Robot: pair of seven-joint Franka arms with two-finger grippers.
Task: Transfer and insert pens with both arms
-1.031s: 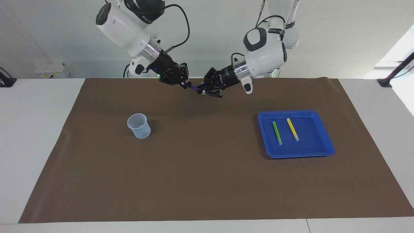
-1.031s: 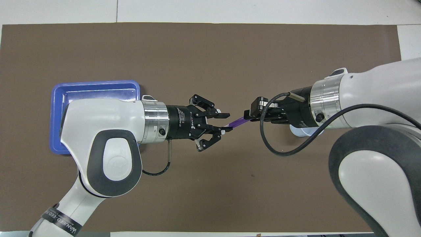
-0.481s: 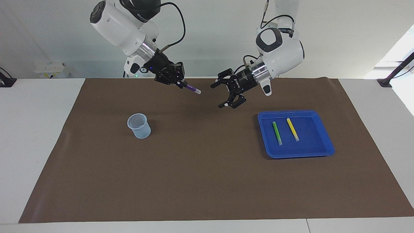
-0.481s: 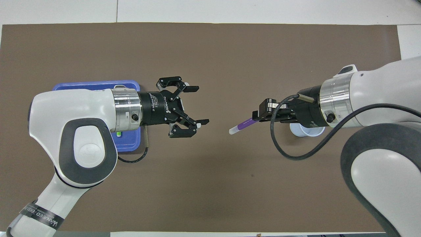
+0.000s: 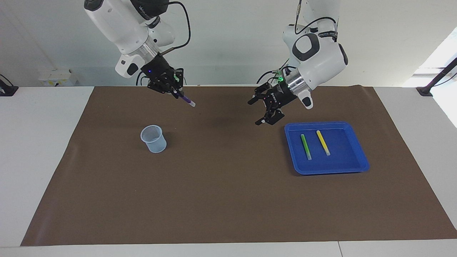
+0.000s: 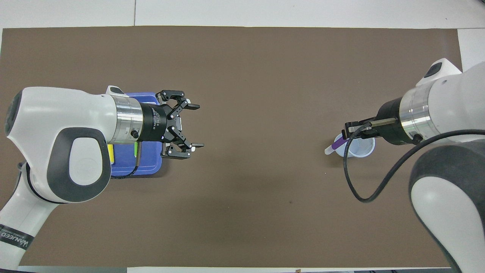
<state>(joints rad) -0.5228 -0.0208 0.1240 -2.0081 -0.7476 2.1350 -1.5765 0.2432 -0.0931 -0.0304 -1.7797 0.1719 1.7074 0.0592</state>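
right gripper [image 5: 175,91] clamps the purple pen [image 5: 187,100]; left gripper [image 5: 263,110] gapes wide, holding nothing.

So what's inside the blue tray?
Inside the blue plastic tray lie a green pen and a yellow pen, side by side. From overhead, the left arm covers most of it.

You have three pens in sight: one purple pen [image 5: 186,99], one green pen [image 5: 305,146] and one yellow pen [image 5: 322,142]. You count one blue tray [image 5: 357,167] and one translucent cup [image 5: 153,139]. One brown mat [image 5: 221,192] covers one white bench [image 5: 39,142]. Two white arms work here, so you have two end effectors: the left end effector [image 5: 263,111] and the right end effector [image 5: 170,86]. One black cable [image 6: 363,189] loops from the right arm's wrist.
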